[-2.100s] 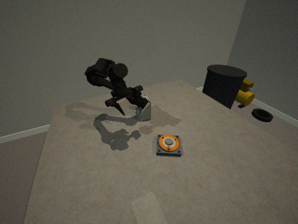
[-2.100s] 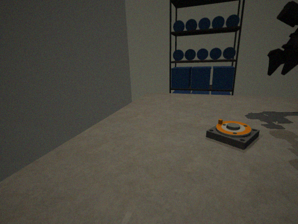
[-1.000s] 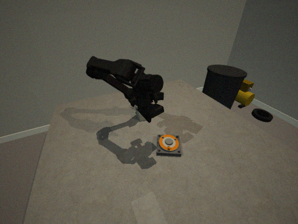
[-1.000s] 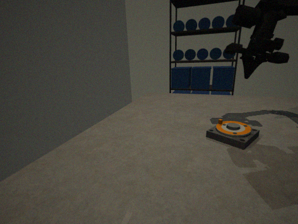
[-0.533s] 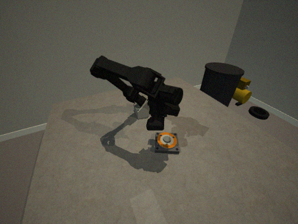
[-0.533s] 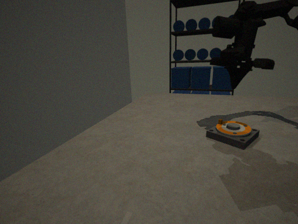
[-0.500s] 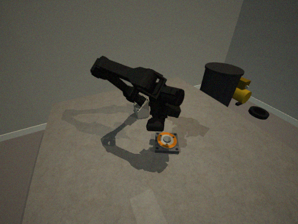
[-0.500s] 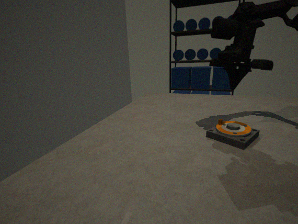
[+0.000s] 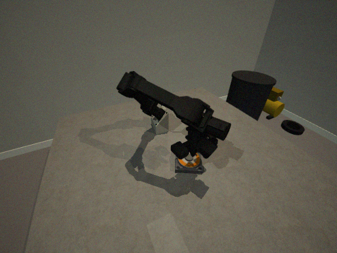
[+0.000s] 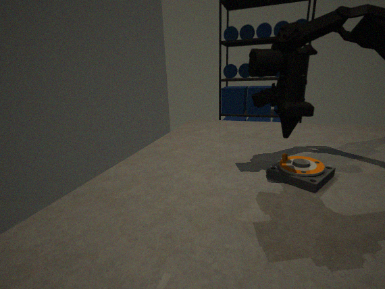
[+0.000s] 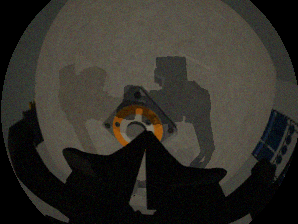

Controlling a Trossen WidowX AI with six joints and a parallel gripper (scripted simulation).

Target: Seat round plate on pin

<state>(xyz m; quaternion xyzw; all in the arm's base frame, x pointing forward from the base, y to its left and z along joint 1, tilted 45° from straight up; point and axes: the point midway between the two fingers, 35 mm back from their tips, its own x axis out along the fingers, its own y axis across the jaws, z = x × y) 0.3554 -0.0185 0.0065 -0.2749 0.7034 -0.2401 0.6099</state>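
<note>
The round orange-and-white plate [image 9: 189, 164] [image 10: 321, 167] [image 11: 119, 136] sits around the grey post [image 10: 301, 163] [image 11: 135, 131] on the dark square base [image 9: 189, 170] [image 10: 297, 183] [image 11: 145, 102]. Its orange tab [image 10: 284, 157] stands up at the plate's left edge in the exterior view. The pin cannot be made out, and any tilt of the plate is too small to judge. My gripper [image 9: 193, 155] [image 10: 286, 136] [image 11: 147, 133] is shut and empty, pointing down above the plate without touching it. It covers part of the plate in the wrist view.
A dark round-topped bin [image 9: 249, 94], a yellow object [image 9: 273, 107] and a black ring [image 9: 292, 127] are at the right beyond the table. A shelf rack [image 10: 220, 67] with blue items stands behind. A pale bracket [image 9: 161, 125] stands by the arm.
</note>
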